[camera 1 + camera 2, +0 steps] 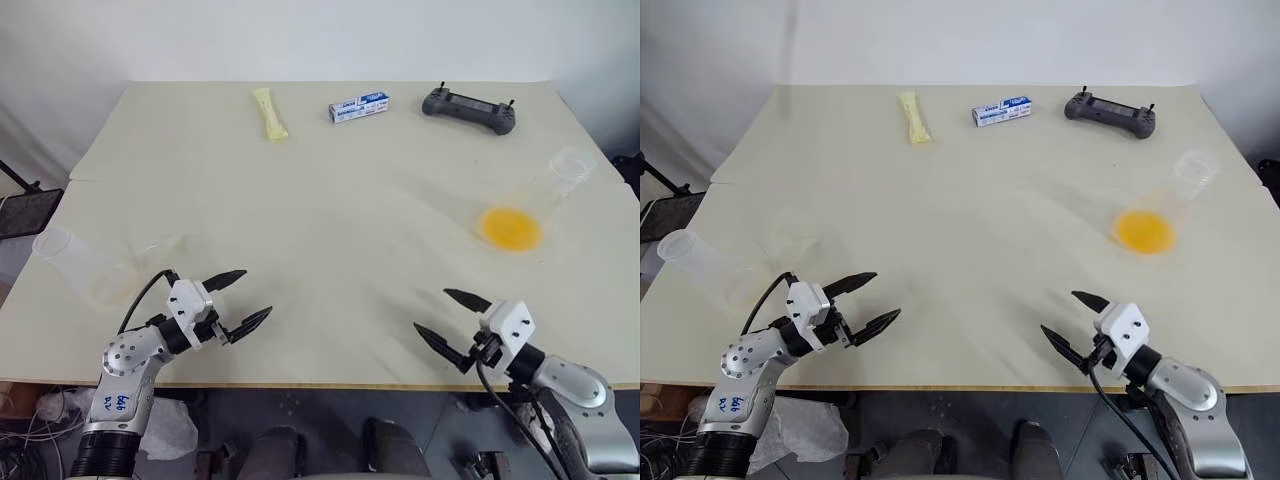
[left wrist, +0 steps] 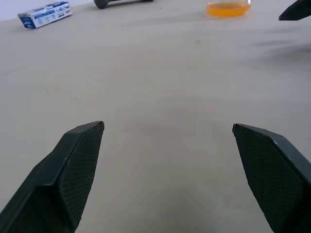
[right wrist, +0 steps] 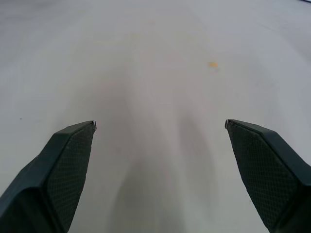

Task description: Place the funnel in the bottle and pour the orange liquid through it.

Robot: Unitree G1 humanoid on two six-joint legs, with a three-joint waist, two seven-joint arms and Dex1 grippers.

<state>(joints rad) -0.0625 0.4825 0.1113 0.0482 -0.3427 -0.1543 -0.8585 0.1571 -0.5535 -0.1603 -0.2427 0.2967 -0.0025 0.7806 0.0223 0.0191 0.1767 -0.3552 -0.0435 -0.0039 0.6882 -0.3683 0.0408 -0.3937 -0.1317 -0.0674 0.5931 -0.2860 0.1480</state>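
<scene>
- No step of the task has begun, judging by how things lie: the left gripper [image 1: 240, 297] and the right gripper [image 1: 447, 317] both hover over the near edge of the table [image 1: 330, 200], jaws spread wide and holding nothing.
- The bottle [image 1: 85, 265] stands upright near the table's left edge, just beyond the left gripper; the funnel [image 1: 160, 247] rests on the table right beside it.
- The orange liquid [image 1: 511, 228] sits inside a clear flask [image 1: 545, 195] standing upright near the table's right edge, well beyond the right gripper.
- The next move probably calls for picking up the funnel to seat it in the bottle.
- The table is pale cream and matte, set against a white wall; at its far edge lie a yellow sachet [image 1: 269, 113], a small blue-and-white box [image 1: 359, 106] and a grey controller [image 1: 468, 108].
</scene>
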